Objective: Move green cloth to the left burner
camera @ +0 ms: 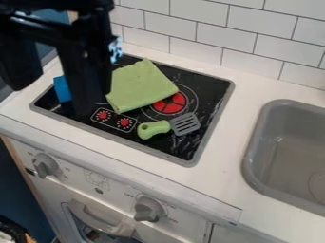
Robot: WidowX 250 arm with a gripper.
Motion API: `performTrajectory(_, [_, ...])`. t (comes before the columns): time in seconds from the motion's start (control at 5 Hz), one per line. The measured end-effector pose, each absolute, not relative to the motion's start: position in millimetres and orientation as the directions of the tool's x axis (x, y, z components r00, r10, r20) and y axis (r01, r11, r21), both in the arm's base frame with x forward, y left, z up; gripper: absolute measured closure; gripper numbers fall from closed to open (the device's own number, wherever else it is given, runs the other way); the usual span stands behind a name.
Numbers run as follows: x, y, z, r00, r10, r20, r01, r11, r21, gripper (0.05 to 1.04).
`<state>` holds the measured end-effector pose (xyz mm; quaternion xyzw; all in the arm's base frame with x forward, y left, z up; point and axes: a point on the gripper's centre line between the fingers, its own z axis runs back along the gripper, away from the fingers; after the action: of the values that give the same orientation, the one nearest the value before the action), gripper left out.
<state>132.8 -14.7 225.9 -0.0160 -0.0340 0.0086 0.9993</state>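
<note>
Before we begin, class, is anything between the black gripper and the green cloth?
Nothing visible stands between the gripper and the cloth. The grey slotted spatula with a green handle lies on the cloth's near side, apparently off that path.

The robot arm (60, 5) was of black colour. Its claw (49, 98) had two thick, dark fingers (82, 76), and beside them was one small pale-blue patch (115, 50).

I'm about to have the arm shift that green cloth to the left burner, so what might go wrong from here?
The blue object sits on the stove's left side, so the cloth might land on it or push it. The green-handled spatula lies close to the cloth, so a low grasp or drag could knock it.
</note>
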Motion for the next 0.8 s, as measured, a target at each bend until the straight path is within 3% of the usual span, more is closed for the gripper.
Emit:
performTrajectory(0.2, [133.0, -14.5, 223.4, 0.998, 0.016, 0.059, -0.014, 0.999, -0.029, 0.083])
performTrajectory(0.4, [157.1, -8.9, 203.7, 1.0, 0.011, -0.013, -0.01, 1.0, 0.024, 0.083])
performTrajectory(0.8, [200.4, 18.1, 169.5, 0.997, 0.022, -0.068, -0.01, 0.987, 0.161, 0.083])
